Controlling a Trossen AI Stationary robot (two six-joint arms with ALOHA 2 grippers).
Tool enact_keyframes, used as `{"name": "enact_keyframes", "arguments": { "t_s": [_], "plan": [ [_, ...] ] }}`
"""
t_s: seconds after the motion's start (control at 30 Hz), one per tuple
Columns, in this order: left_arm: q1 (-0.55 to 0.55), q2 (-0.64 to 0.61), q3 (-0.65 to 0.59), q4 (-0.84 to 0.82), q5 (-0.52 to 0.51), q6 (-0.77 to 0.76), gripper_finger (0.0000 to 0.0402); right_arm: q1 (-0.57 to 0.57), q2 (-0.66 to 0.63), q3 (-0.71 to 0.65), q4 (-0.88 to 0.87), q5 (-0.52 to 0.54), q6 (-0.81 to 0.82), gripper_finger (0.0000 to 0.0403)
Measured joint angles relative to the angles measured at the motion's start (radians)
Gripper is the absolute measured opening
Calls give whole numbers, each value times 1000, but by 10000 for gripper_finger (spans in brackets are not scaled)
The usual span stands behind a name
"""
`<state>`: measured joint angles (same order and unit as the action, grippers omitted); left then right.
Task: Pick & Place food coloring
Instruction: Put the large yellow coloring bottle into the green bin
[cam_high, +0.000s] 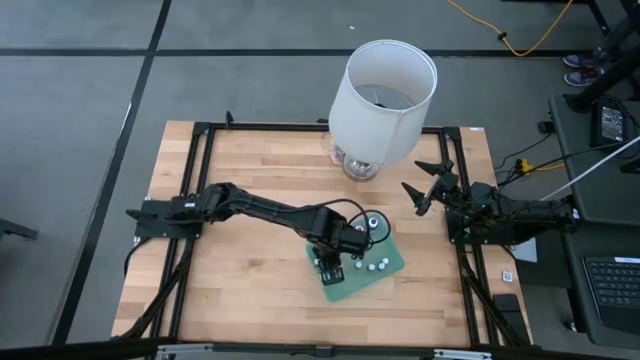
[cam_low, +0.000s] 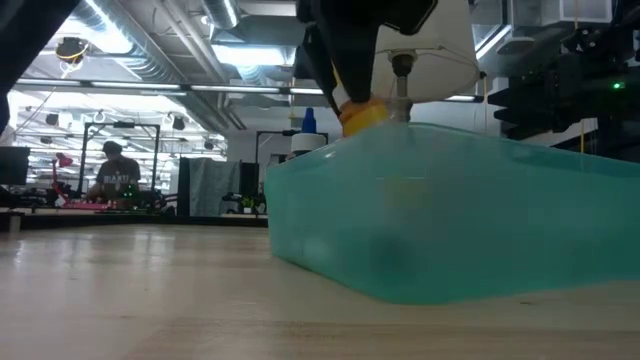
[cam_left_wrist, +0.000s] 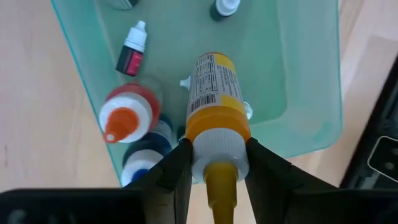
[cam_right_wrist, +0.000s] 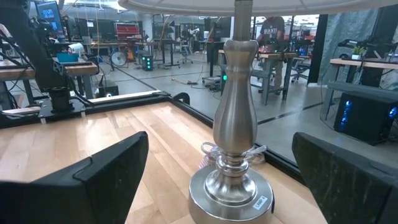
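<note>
A green see-through bin stands on the wooden table and carries several tiny food coloring bottles. In the left wrist view a red-topped bottle (cam_left_wrist: 127, 115) and a blue-topped one (cam_left_wrist: 144, 163) stand at the bin's edge, and a small pink-labelled one (cam_left_wrist: 132, 53) lies farther in. My left gripper (cam_left_wrist: 216, 152) points down over the bin (cam_left_wrist: 298, 74), shut on a yellow food coloring bottle (cam_left_wrist: 214, 93). My right gripper (cam_high: 428, 185) waits open at the table's right side, facing the lamp's base (cam_right_wrist: 235, 124). My left gripper pinches the yellow bottle by its white ribbed cap (cam_left_wrist: 214, 146), one finger (cam_left_wrist: 174, 165) on each side. The fingers come from above, pointing down. The bottle hangs below them, cap up and slightly tilted, over the bin. I cannot tell whether its bottom touches the bin.
A tall lamp with a big white shade (cam_high: 385, 90) stands at the table's far edge, right of centre. A dark frame (cam_high: 200, 200) runs around the tabletop. Bare wood lies to the bin's left and near side.
</note>
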<state>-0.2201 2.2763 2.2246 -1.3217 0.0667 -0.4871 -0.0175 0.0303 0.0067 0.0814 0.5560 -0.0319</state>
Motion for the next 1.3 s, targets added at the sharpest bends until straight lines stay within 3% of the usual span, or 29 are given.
{"name": "enact_keyframes", "arguments": {
  "t_s": [0.7, 1.3],
  "plan": [
    [6, 36, -2, -37, -130, 55, 116, 0, 0, 0, 0, 0, 0, 397],
    [-27, 65, -9, -53, -99, 62, 121, 0, 0, 0, 0, 0, 0, 397]
  ]
}}
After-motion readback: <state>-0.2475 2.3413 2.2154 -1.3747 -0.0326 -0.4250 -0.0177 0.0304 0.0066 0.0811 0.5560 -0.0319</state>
